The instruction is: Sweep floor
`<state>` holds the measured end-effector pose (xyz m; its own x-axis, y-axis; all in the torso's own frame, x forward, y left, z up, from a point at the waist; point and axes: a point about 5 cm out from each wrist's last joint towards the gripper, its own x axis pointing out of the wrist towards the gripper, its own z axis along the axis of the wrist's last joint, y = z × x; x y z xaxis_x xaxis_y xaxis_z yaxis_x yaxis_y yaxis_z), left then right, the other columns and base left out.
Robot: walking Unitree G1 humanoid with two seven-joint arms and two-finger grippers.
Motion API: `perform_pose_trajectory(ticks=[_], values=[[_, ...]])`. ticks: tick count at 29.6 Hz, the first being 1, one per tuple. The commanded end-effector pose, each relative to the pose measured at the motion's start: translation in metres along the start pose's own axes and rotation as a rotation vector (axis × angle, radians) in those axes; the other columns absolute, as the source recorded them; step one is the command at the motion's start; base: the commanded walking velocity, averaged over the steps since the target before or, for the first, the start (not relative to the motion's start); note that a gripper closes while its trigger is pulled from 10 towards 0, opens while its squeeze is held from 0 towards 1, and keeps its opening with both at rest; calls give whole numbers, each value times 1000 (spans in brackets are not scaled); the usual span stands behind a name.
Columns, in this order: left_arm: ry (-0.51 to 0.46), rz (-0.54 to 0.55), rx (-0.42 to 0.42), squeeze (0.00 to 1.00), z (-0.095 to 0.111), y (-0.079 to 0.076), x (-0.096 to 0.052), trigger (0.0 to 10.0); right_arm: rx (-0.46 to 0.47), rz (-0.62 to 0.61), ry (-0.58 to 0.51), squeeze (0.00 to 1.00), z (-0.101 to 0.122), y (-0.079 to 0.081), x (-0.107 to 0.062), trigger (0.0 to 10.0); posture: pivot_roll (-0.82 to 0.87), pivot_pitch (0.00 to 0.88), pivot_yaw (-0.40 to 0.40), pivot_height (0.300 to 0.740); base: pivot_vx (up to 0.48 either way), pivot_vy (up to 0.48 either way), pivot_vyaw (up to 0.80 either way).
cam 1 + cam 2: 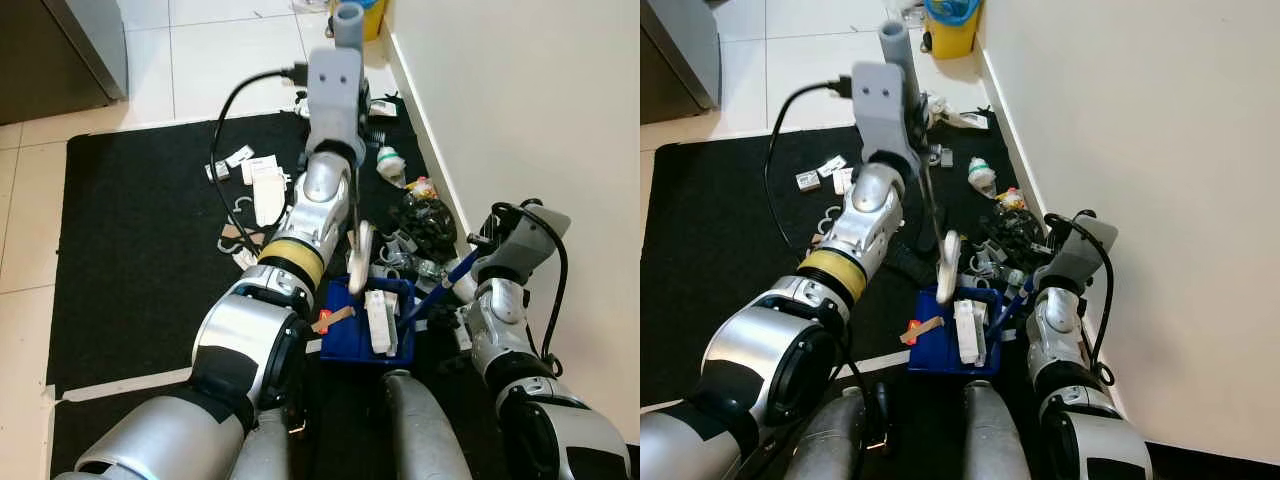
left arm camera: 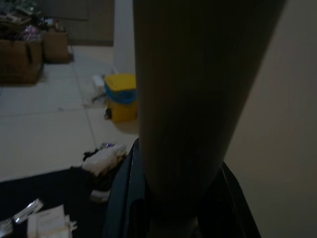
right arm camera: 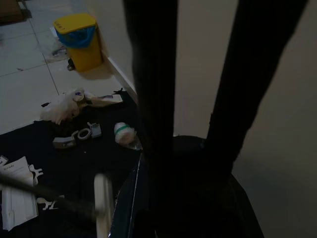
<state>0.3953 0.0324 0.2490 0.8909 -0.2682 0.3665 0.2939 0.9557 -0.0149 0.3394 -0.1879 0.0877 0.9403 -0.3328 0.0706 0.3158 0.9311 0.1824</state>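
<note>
Both head cameras look steeply down from above the robot's arms onto a black mat [image 1: 140,250] running toward 12 o'clock, a wall [image 1: 520,100] at 3 o'clock. Each wrist camera sits low, facing 12 o'clock toward a yellow bin [image 3: 81,39], shared with the right eye view.

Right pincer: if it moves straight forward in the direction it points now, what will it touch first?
Probably the cream wall. The right pincer points past the black mat's edge at the wall; depth is unclear.
</note>
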Motion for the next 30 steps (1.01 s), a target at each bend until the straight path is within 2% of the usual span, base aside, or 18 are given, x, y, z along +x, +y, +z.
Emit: perform_pose_trajectory(ticks=[1, 3, 5, 7, 12, 13, 14, 15, 17, 19, 20, 21, 23, 24, 25, 27, 28, 30], values=[[-76, -64, -25, 0, 20, -11, 7, 10000, 9, -13, 103, 0, -21, -1, -11, 10000, -26, 273, -21, 740, 0, 0, 0], [-82, -118, 2, 0, 24, -7, 8, 10000, 11, -11, 104, 0, -20, 0, -11, 10000, -23, 273, -22, 740, 0, 0, 0], [-72, -219, 89, 0, 23, -1, 5, 10000, 13, -9, 105, 0, -20, 1, -11, 10000, -21, 272, -23, 740, 0, 0, 0], [-29, -252, 189, 0, 18, 11, 2, 10000, 14, -8, 106, 0, -20, 2, -11, 10000, -19, 271, -23, 740, 0, 0, 0], [130, -199, 408, 0, 2, 59, -8, 10000, 15, -7, 109, 0, -20, 1, -11, 10000, -17, 271, -26, 740, 0, 0, 0], [130, -199, 408, 0, 2, 59, -8, 10000, 15, -7, 109, 0, -20, 1, -11, 10000, -17, 271, -26, 740, 0, 0, 0], [170, -173, 481, 0, -1, 76, -13, 10000, 14, -8, 110, 0, -21, 0, -11, 10000, -13, 269, -27, 740, 0, 0, 0], [194, -163, 533, 0, -2, 86, -16, 10000, 14, -8, 112, 0, -21, 0, -10, 10000, -13, 268, -28, 740, 0, 0, 0], [194, -163, 533, 0, -2, 86, -16, 10000, 14, -8, 112, 0, -21, 0, -10, 10000, -13, 268, -28, 740, 0, 0, 0], [248, -138, 607, 0, -9, 107, -26, 10000, 12, -8, 114, 0, -21, -1, -10, 10000, -8, 261, -28, 740, 0, 0, 0], [248, -138, 607, 0, -9, 107, -26, 10000, 12, -8, 114, 0, -21, -1, -10, 10000, -8, 261, -28, 740, 0, 0, 0], [281, -135, 603, 0, -18, 112, -36, 10000, 8, -3, 115, 0, -21, -1, -10, 10000, -5, 251, -30, 740, 0, 0, 0], [290, -137, 592, 0, -22, 111, -39, 10000, 7, -2, 116, 0, -21, -2, -10, 10000, -4, 250, -30, 740, 0, 0, 0], [301, -148, 569, 0, -32, 105, -45, 10000, 2, 3, 116, 0, -21, -2, -10, 10000, -4, 249, -30, 740, 0, 0, 0], [306, -162, 584, 0, -40, 100, -49, 10000, 0, 3, 116, 0, -21, -2, -10, 10000, -8, 250, -31, 740, 0, 0, 0], [306, -162, 584, 0, -40, 100, -49, 10000, 0, 3, 116, 0, -21, -2, -10, 10000, -8, 250, -31, 740, 0, 0, 0], [313, -172, 600, 0, -48, 95, -53, 10000, -1, 3, 116, 0, -21, -2, -9, 10000, -8, 250, -31, 740, 0, 0, 0], [317, -135, 579, 0, -63, 87, -61, 10000, -3, 3, 114, 0, -20, -2, -9, 10000, -19, 256, -30, 740, 0, 0, 0]])
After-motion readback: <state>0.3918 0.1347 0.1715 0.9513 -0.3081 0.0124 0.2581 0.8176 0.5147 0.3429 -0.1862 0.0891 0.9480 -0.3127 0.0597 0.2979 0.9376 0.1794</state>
